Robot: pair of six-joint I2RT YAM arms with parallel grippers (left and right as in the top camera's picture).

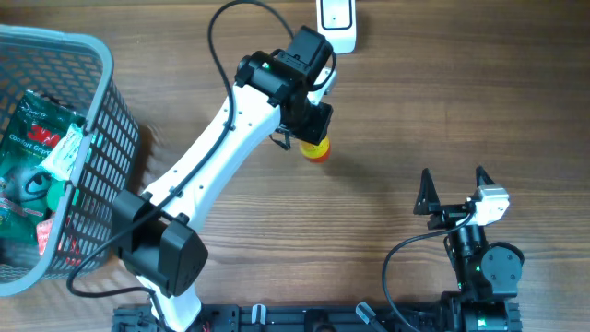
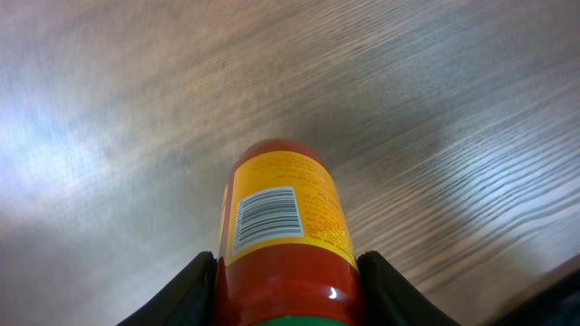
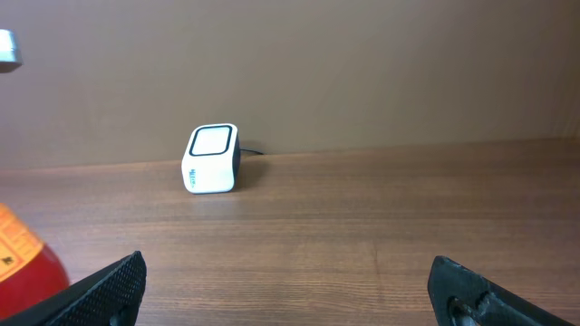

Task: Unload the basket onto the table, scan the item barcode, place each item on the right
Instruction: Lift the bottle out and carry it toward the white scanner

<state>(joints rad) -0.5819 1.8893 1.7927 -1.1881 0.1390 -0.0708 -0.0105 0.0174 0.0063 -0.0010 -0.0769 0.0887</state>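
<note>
— What is holding the red-and-yellow cylindrical bottle (image 2: 285,213)?
— The left gripper (image 2: 288,272) is clamping it over the brown wooden table (image 1: 415,92), near the white boxy scanner (image 1: 336,20); the right gripper (image 1: 453,189) is gaping wide.

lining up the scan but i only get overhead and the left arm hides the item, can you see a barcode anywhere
Observer: Yes. In the left wrist view the barcode shows on the yellow label of a red bottle, turned toward that camera.
Operator: is the left gripper actually gripping it
Observer: Yes. The left gripper has one finger against each side of the red bottle.
Operator: overhead cuts off the scanner, what's it like
Observer: The right wrist view shows all of the scanner: a small white box standing on the table, with its window on the upper face, tilted toward that camera.
</note>
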